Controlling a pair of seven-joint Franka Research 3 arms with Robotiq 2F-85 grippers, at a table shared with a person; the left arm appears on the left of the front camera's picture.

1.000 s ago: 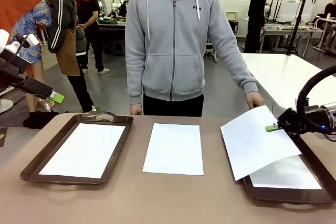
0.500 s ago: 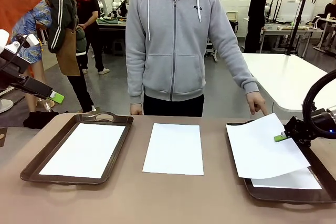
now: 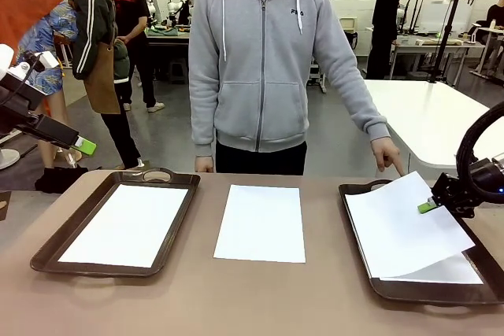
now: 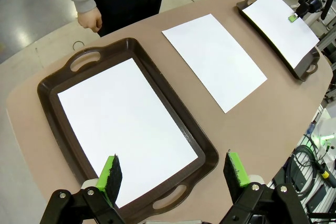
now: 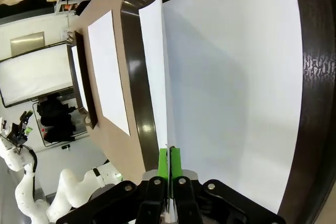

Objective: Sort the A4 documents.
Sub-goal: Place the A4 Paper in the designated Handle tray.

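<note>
the right claw [image 3: 428,206] is clamped together on the right-hand edge of the held sheet [image 3: 402,222], one of the a4 documents, which hangs at a slant over the right tray [image 3: 425,294]. its left edge runs close along the tray's left rim, and its near right corner rides above the lower sheet [image 3: 450,271] lying flat in that tray. the person's hand [image 3: 386,153] points down at the tray's far side, just beside the held sheet's far edge. the middle sheet [image 3: 261,222] lies flat on the bare bench [image 3: 236,300], with a clear strip of bench on each side between it and the trays and a wide bare band along the near edge. the left tray [image 3: 49,251] carries another sheet [image 3: 126,224], squared inside its rim with brown margin all round. the left claw [image 3: 85,146] hangs out past the bench's left end, pads apart and holding nothing. the left wrist view looks down between those spread fingers [image 4: 110,174] onto the near handle end of the left tray. the right wrist view gives the held sheet edge-on, a thin line rising from the closed green pads [image 5: 163,162].
</note>
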